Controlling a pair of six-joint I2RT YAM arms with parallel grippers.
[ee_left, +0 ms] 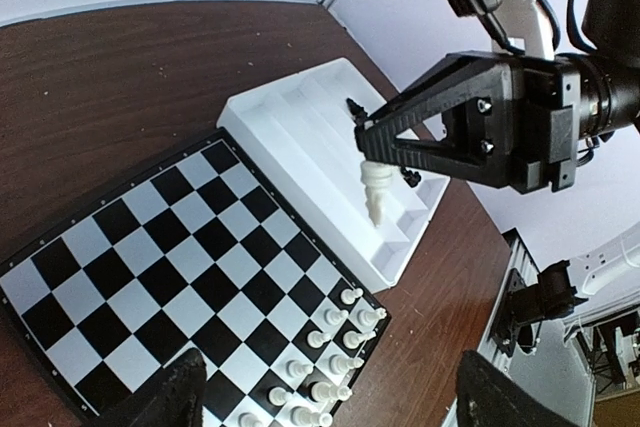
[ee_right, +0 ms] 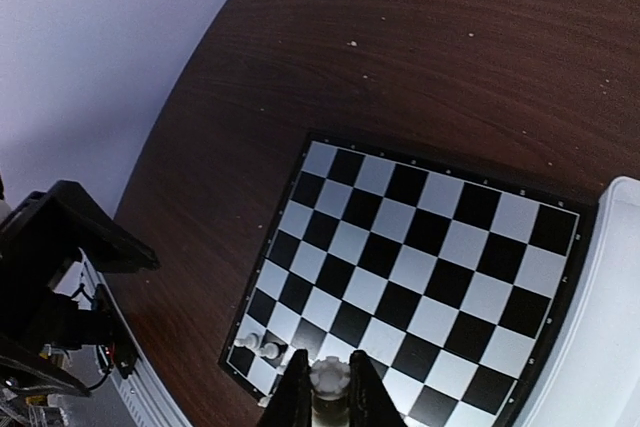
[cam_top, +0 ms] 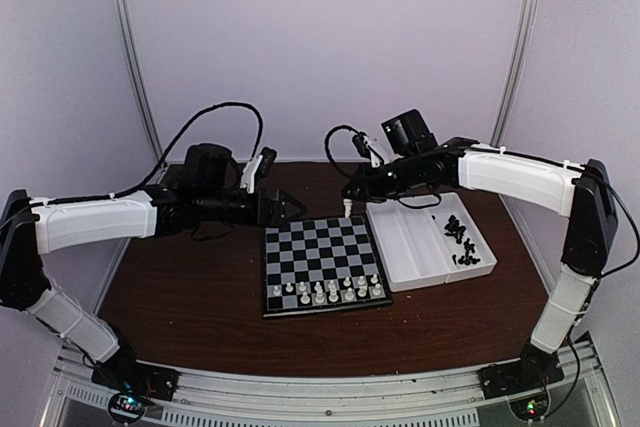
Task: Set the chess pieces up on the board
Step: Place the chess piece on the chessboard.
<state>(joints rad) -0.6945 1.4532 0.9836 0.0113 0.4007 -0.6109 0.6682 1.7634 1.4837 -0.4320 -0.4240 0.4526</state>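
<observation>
top external: high, behind the arm bases, tilted down and forward; mid-range, with the whole table (cam_top: 180, 297), board (cam_top: 322, 265) and tray (cam_top: 425, 242) in frame.
left wrist: on the left arm, close and rolled; looks past its own fingertips (ee_left: 165, 397) across the board toward the tray, facing the right gripper (ee_left: 372, 157).
right wrist: steep look down between its own fingers (ee_right: 296, 397), close over the board; left arm (ee_right: 60, 247) at the left edge.
shared: board and tray in all three; the white piece (ee_left: 377, 192) in the right gripper shows in both wrist views.
</observation>
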